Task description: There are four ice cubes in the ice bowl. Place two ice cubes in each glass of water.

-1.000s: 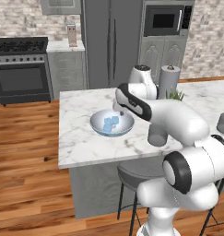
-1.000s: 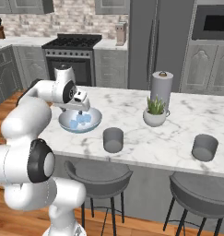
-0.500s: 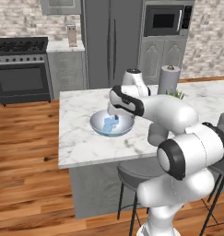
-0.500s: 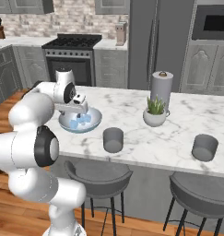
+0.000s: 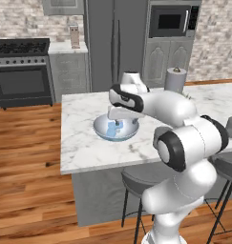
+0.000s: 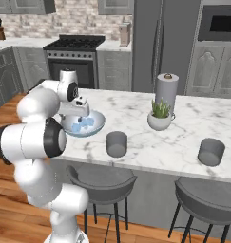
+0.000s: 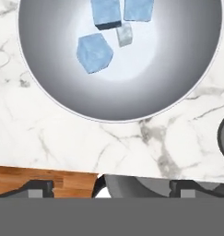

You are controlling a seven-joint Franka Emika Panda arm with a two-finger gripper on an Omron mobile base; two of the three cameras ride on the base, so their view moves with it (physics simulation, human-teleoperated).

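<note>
Gripper (image 5: 118,125) now above the bowl (image 5: 101,128), jaws spread wide, nothing pinched; both glasses (image 6: 117,144) await ice.

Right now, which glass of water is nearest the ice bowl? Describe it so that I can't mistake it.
On the marble island, find the wide shallow ice bowl under the hand. The glass of water is the dark-grey tumbler just beside it at the stool edge; its twin stands far off, along the same edge.
</note>
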